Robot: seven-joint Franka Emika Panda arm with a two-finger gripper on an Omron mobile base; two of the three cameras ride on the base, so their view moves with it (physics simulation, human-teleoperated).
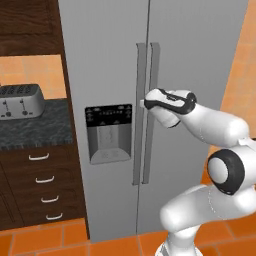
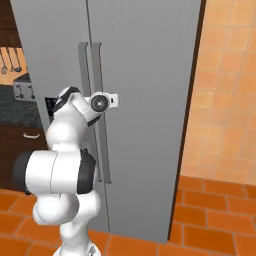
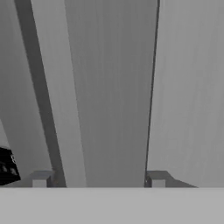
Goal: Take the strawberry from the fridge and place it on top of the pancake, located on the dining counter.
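fridge (image 1: 115, 65): both doors closed, strawberry nowhere to be seen | gripper (image 3: 99, 178): at the right-door handle (image 1: 151, 75), mid-height, jaws straddling it, grasp or gap cannot tell | left-door handle (image 1: 139, 70): just beside, narrow seam between | toaster (image 1: 21, 100): left of fridge, well apart | tiled floor (image 2: 210, 220): open right of fridge

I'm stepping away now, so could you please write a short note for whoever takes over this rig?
Gripper: at the fridge, jaws either side of the right door's handle; whether they grip it yet is unclear.
Things: both fridge doors are closed, so the strawberry is presumably still inside.
Done: arm brought to the handle.
Left: pull the door open, pick up the strawberry, carry it to the pancake on the dining counter.
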